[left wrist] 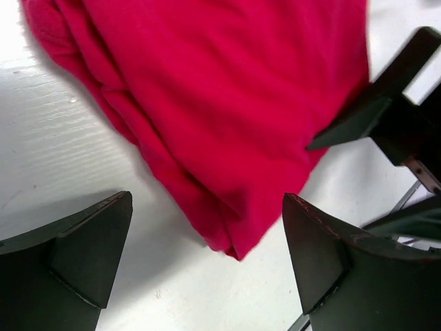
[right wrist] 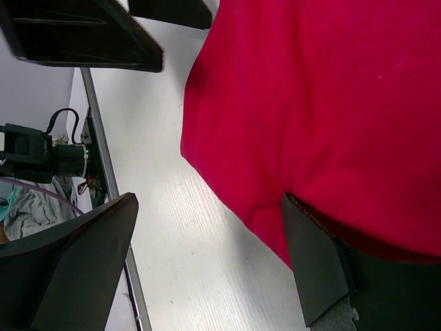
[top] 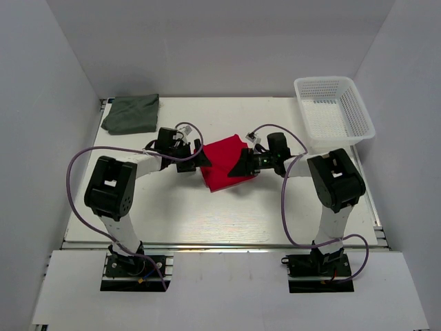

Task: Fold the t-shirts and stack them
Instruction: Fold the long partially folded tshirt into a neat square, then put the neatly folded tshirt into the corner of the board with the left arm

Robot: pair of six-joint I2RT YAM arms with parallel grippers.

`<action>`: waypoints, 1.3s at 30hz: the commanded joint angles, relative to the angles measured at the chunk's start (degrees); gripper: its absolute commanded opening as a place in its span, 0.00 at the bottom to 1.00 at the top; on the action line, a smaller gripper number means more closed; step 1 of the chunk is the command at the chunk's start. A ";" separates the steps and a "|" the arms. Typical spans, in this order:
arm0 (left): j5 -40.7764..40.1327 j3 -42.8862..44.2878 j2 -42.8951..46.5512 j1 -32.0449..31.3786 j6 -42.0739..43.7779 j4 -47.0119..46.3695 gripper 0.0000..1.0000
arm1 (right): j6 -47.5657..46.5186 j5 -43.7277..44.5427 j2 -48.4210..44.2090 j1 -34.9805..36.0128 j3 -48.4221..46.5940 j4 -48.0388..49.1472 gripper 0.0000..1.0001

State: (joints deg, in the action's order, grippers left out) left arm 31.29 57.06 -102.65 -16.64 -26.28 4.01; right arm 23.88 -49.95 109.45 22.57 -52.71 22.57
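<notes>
The red t-shirt [top: 226, 164] lies folded in a compact pile at the table's middle. The dark grey-green t-shirt [top: 132, 114] lies folded at the back left corner, away from both arms. My left gripper [top: 200, 160] is open at the red shirt's left edge; in the left wrist view [left wrist: 207, 252] a corner of the red shirt [left wrist: 220, 89] points down between its spread jaws. My right gripper [top: 242, 165] is open at the shirt's right edge; in the right wrist view [right wrist: 207, 258] the red cloth [right wrist: 317, 103] lies over one finger [right wrist: 324, 269].
A white mesh basket [top: 333, 110] stands at the back right corner. The right gripper's dark fingers [left wrist: 372, 110] show in the left wrist view, close across the shirt. The table [top: 227, 214] is white, with walls on three sides.
</notes>
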 commanded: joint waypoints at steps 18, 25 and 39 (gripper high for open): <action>-15.63 7.62 -13.88 -7.08 0.18 -1.56 0.56 | -3.92 8.20 -31.03 0.37 7.97 -6.83 0.90; -23.02 10.34 -13.80 -9.20 4.39 -0.42 0.00 | -8.49 19.79 -40.80 0.11 12.10 -16.49 0.90; -44.25 27.05 -6.60 -7.35 30.21 12.16 0.00 | -10.08 31.23 -49.42 -0.42 15.44 -22.39 0.90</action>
State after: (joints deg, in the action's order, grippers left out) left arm -1.23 81.19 -114.28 -24.91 -5.02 12.69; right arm 15.33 -20.88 59.48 22.46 -36.10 2.24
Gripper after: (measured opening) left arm 0.202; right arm 0.904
